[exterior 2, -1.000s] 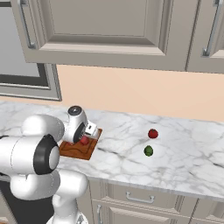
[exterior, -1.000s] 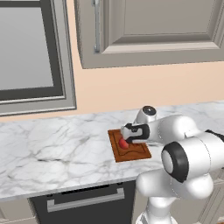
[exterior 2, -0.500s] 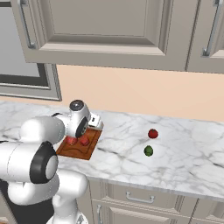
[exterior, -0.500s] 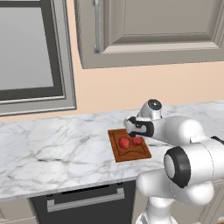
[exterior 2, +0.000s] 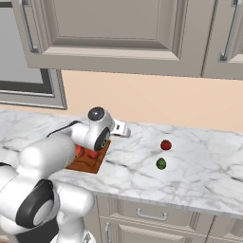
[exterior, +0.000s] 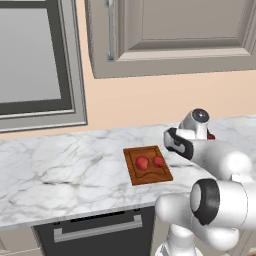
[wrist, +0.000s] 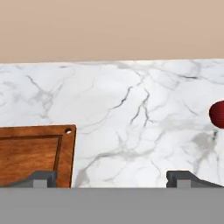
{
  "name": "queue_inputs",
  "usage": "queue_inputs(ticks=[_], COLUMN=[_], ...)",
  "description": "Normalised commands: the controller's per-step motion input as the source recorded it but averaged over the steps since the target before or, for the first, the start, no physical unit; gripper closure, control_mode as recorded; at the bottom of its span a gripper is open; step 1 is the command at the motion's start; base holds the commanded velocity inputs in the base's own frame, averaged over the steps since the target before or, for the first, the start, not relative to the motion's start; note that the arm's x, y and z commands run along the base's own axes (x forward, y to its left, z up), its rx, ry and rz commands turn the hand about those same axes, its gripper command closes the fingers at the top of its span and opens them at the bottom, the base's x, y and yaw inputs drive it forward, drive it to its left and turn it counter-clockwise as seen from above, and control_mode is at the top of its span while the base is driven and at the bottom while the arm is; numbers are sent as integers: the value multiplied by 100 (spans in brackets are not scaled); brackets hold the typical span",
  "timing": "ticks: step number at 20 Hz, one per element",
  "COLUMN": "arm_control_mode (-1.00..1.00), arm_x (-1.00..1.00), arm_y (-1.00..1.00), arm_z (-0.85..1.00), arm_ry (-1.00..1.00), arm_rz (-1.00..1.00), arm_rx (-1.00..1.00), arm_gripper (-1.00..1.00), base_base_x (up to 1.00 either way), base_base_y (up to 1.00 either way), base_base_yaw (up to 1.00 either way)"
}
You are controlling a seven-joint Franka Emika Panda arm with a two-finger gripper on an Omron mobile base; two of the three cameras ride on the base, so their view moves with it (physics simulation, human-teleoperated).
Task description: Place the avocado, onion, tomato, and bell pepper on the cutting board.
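The reddish-brown cutting board (exterior: 148,174) (exterior 2: 88,164) (wrist: 30,153) lies on the marble counter and carries two round red items (exterior: 142,162) (exterior: 159,161). I cannot tell which of them is the tomato, onion or bell pepper. The green avocado (exterior 2: 161,163) sits on the counter well right of the board, with a third red item (exterior 2: 165,144) (wrist: 217,113) just behind it. My gripper (exterior 2: 123,129) (exterior: 171,140) (wrist: 111,179) hovers off the board's right edge, facing the back wall. It is open with nothing between its fingertips (wrist: 43,177).
The marble counter (exterior: 60,170) runs along a peach back wall under grey cabinets. A window frame (exterior: 40,65) stands at the left, and an oven front (exterior: 90,230) sits below the counter. Drawers (exterior 2: 152,216) lie under the right stretch.
The gripper was low over the board at a red item. It has since opened, lifted and swung right off the board, leaving two red items lying there.
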Motion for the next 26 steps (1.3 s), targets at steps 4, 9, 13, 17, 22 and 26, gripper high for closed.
queue_inputs(ticks=[4, 9, 13, 17, 22, 26], arm_control_mode=[-100, -100, -100, -100, -100, -100], arm_x=[-16, -6, -8, -32, -18, 0], arm_y=[-100, -99, -81, -39, -30, -17], arm_z=[10, 5, 3, -14, -20, 0], arm_ry=[-2, -1, 0, -5, -2, 8], arm_rz=[-1, -1, -1, 0, 0, 0], arm_rx=[-11, -10, -5, -3, -4, 0], arm_gripper=[-100, -100, -100, -100, -100, -100], base_base_x=[0, 0, 0, 0, 0, 0], base_base_y=[0, 0, 0, 0, 0, 0], base_base_yaw=[0, 0, 0, 0, 0, 0])
